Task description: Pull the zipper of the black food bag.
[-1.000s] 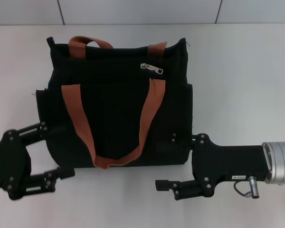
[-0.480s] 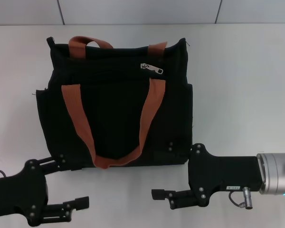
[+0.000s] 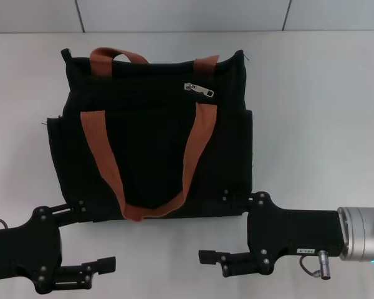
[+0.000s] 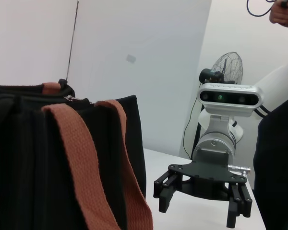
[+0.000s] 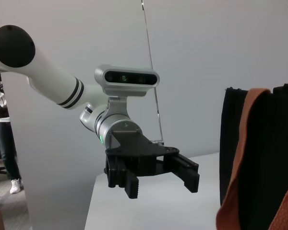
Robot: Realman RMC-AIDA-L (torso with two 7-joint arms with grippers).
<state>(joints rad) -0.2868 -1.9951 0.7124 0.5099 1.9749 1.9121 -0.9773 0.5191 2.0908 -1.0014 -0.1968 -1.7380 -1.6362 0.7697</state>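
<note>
Both end effectors, left [image 3: 93, 240] & right [image 3: 215, 227], splayed, prob. clear of black food bag [image 3: 153, 143].

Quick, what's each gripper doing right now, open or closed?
Left gripper: open, holding nothing.
Right gripper: open, holding nothing.

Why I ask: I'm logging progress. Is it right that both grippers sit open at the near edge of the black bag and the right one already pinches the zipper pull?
Not quite. The head view shows the right gripper open and empty near the black food bag; the zipper lies untouched near the bag's far edge. The left gripper is open too.
</note>
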